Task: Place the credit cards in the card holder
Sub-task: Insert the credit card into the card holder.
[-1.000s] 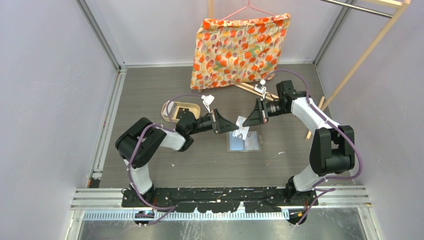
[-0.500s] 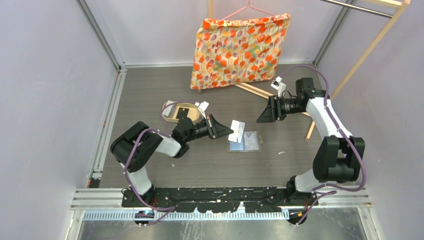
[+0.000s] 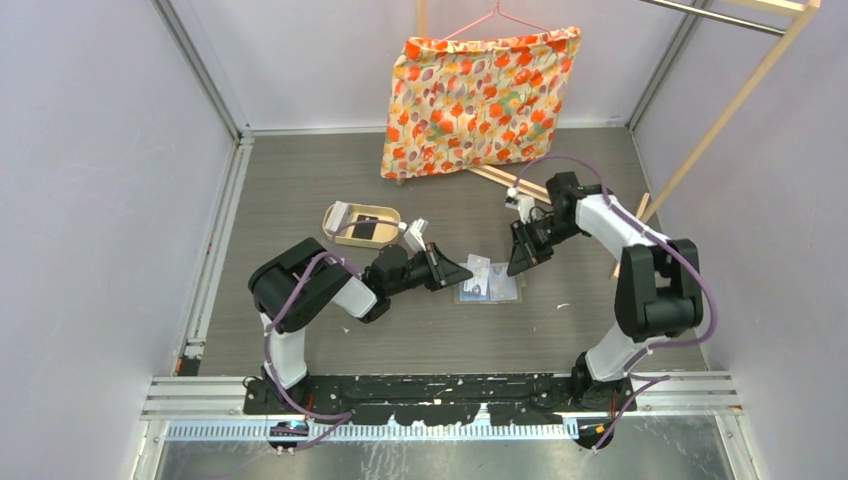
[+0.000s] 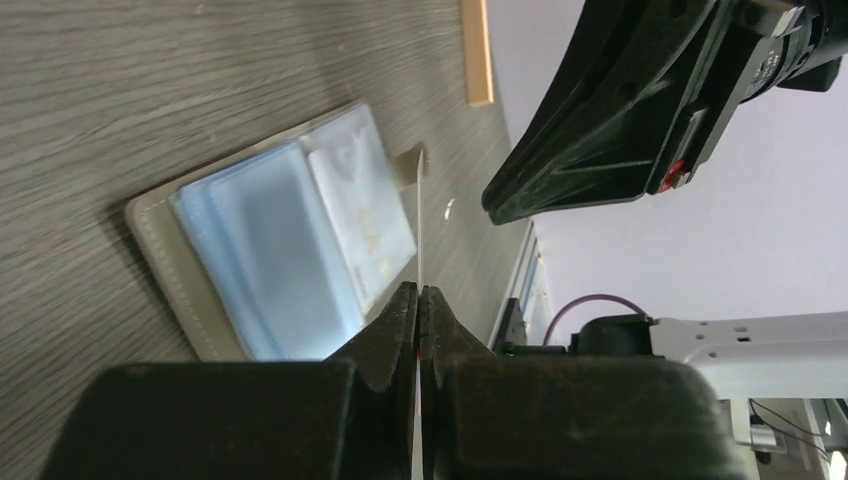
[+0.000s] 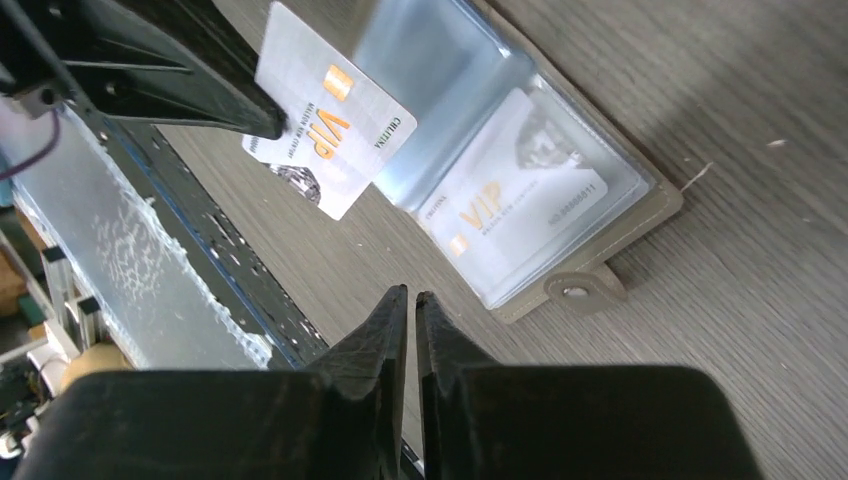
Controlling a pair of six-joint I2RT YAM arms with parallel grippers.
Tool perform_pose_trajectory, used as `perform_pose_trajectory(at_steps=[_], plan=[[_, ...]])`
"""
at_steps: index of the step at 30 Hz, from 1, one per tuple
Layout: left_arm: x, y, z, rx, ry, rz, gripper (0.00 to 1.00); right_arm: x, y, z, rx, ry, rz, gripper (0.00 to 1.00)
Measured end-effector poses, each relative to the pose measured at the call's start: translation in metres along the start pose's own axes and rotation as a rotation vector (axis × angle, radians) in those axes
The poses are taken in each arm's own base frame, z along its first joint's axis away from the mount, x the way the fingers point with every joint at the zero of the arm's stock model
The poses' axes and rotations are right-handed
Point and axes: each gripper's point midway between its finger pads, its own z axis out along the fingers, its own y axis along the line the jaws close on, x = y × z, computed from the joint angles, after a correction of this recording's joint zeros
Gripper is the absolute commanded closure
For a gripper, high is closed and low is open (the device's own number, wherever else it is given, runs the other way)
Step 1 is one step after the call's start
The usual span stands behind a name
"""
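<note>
Left wrist: left tool (image 4: 419, 292) pinches a credit card (image 5: 325, 120); we square its edge to the open card holder (image 4: 170, 250); right tool (image 5: 411, 300) pressed together, empty.

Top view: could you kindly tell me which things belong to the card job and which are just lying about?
Job in hand: card holder; VIP card pinched by left gripper; second VIP card already pocketed.
Lying about: floral cloth; wooden rack; tan tray.

"VIP" on held card (image 5: 325, 125), "VIP" on pocketed card (image 5: 520, 205)
</note>
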Motion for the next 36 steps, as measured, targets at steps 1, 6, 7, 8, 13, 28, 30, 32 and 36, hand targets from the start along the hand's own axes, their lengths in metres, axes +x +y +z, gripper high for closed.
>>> perform_pose_trajectory(at_steps=[1,6,7,8,13,28,30,32,36], plan=[[0.002,0.004,0.002,-0.012,0.000,-0.003,1.00,0.005,-0.004,0.007,0.004,0.036,0.011,0.88],[0.012,0.023,0.008,-0.067,-0.003,-0.014,1.00,0.024,-0.022,0.027,0.046,0.156,0.055,0.88],[0.014,0.026,0.008,-0.075,-0.004,-0.015,1.00,0.026,-0.025,0.027,0.054,0.166,0.058,0.88],[0.015,0.028,0.009,-0.083,-0.007,-0.016,1.00,0.027,-0.027,0.028,0.065,0.176,0.061,0.88],[0.014,0.035,0.010,-0.107,-0.022,-0.022,1.00,0.030,-0.038,0.029,0.109,0.208,0.068,0.88],[0.016,0.038,0.018,-0.130,-0.028,-0.064,1.00,0.041,-0.056,0.036,0.177,0.284,0.104,0.88],[0.017,0.039,0.020,-0.133,-0.027,-0.077,1.00,0.042,-0.056,0.036,0.180,0.288,0.106,0.88],[0.019,0.042,0.020,-0.140,-0.024,-0.090,1.00,0.042,-0.056,0.036,0.184,0.291,0.105,0.88],[0.021,0.047,0.020,-0.156,-0.023,-0.113,1.00,0.042,-0.056,0.036,0.189,0.295,0.102,0.88]])
